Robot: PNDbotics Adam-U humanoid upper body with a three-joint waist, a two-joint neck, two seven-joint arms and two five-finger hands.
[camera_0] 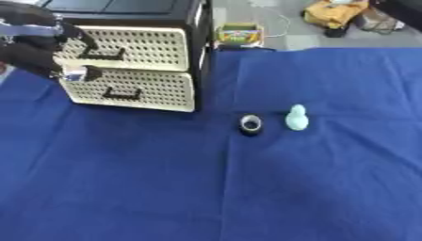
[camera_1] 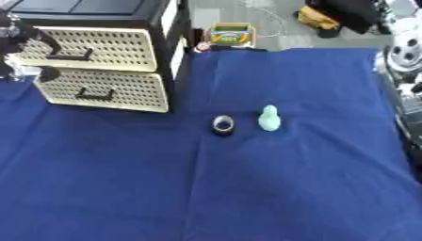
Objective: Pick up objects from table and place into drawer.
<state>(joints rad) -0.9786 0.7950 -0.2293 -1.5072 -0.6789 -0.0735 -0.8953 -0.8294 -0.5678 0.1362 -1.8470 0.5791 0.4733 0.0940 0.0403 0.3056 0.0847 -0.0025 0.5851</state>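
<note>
Left hand (camera_0: 37, 47) up against the left end of the drawer unit (camera_0: 132, 66), fingers curled by the upper drawer (camera_0: 128, 47); whether on the handle (camera_0: 103, 55), cannot tell. Both drawers closed. Right of the unit, on the blue cloth (camera_0: 247, 188): a black tape roll (camera_0: 250, 124), a pale green pear-shaped object (camera_0: 296, 118) just beside it.
</note>
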